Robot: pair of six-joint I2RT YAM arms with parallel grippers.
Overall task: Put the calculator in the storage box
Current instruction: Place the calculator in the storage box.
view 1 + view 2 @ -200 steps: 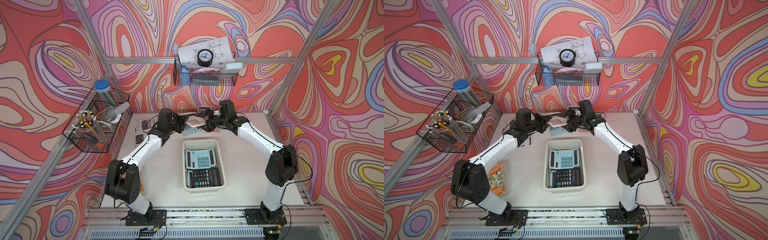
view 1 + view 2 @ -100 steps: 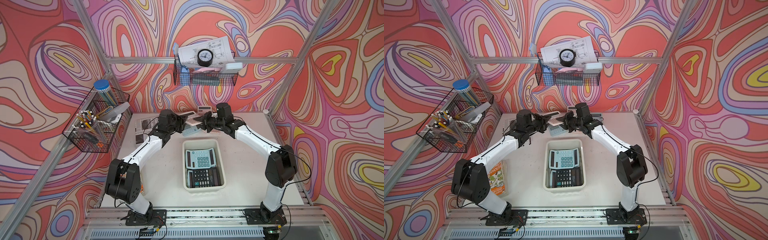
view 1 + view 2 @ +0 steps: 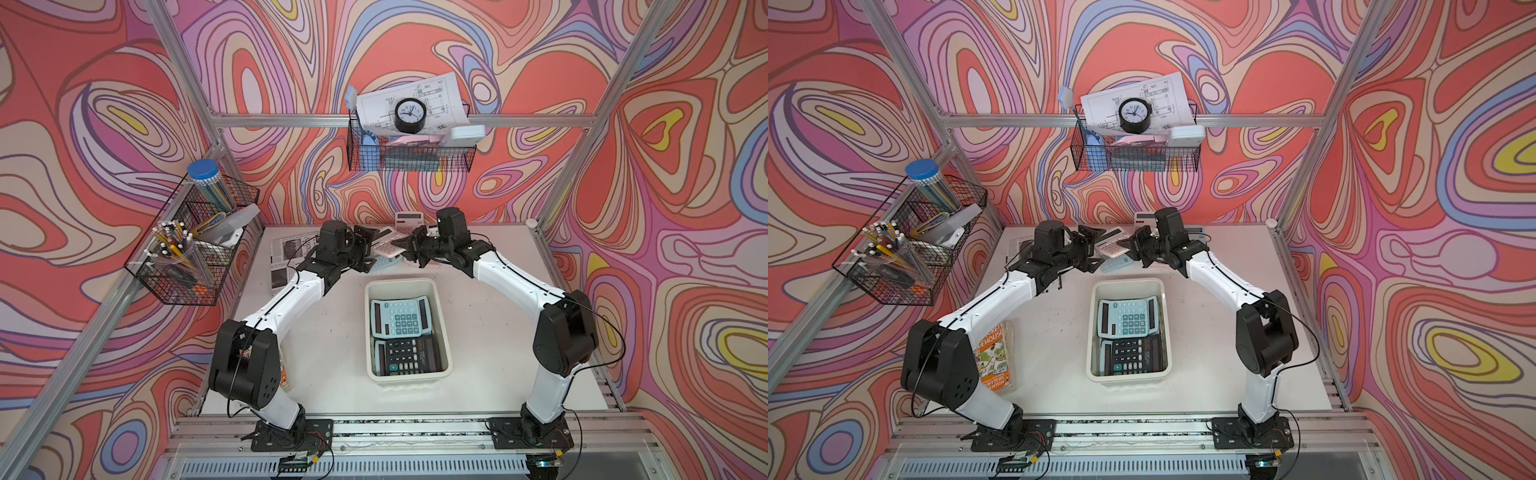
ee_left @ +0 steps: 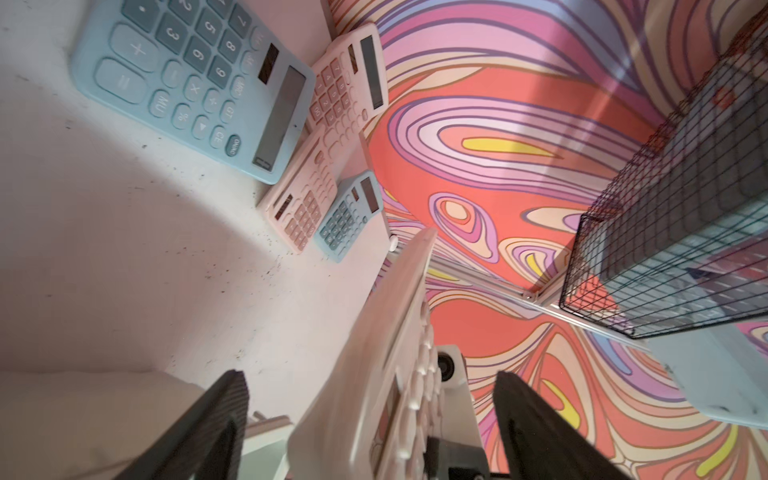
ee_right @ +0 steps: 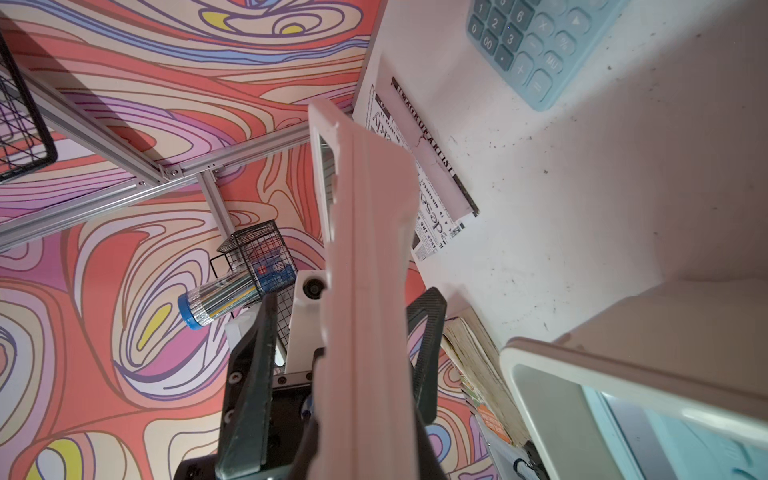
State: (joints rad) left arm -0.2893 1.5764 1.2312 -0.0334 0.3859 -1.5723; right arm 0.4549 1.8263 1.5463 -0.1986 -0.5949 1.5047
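The right claw (image 5: pixel 345 320) clamps the pink calculator (image 5: pixel 365 232) edge-on, at 12 o'clock from the storage box (image 3: pixel 401 282). Its far end sits between the spread fingers of the left claw (image 4: pixel 372 382).

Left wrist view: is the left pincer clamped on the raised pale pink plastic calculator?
No, the left pincer stands wide open, both fingers clear of the raised pink calculator.

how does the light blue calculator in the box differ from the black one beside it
Colour: the light blue calculator has a pale body with teal keys; the black calculator has a dark body and mostly dark keys. Place: the light blue one lies at the far end of the storage box, the black one at the near end. Both lie keys up.
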